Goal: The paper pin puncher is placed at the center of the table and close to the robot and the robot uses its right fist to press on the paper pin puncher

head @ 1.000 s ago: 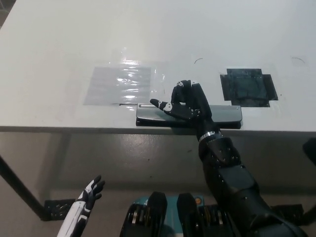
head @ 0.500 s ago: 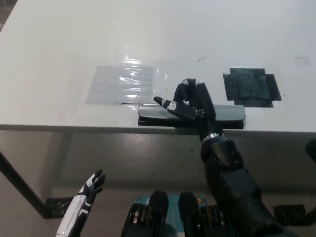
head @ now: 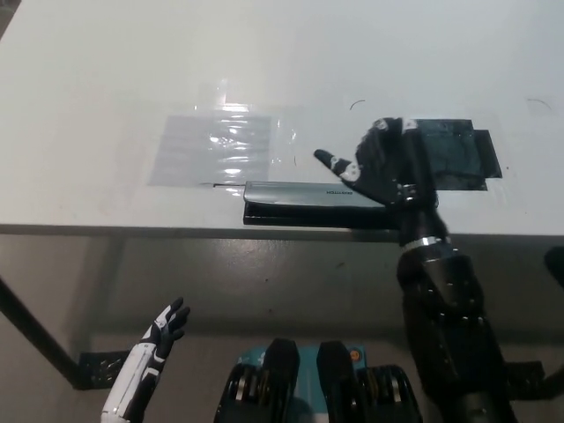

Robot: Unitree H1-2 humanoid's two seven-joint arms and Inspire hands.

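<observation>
Surfaces and finishes on a white table seen from above.

The table has a smooth, matt white top. On it lies a clear plastic sheet, glossy and wrinkled, catching bright glare. A patch of black tape looks dull and slightly creased. The paper pin puncher has a brushed grey metal top with a soft sheen, over a dark matt base. The right hand is hard black plastic, semi-glossy, with small white marks. The left hand is smooth white plastic with black parts.
</observation>
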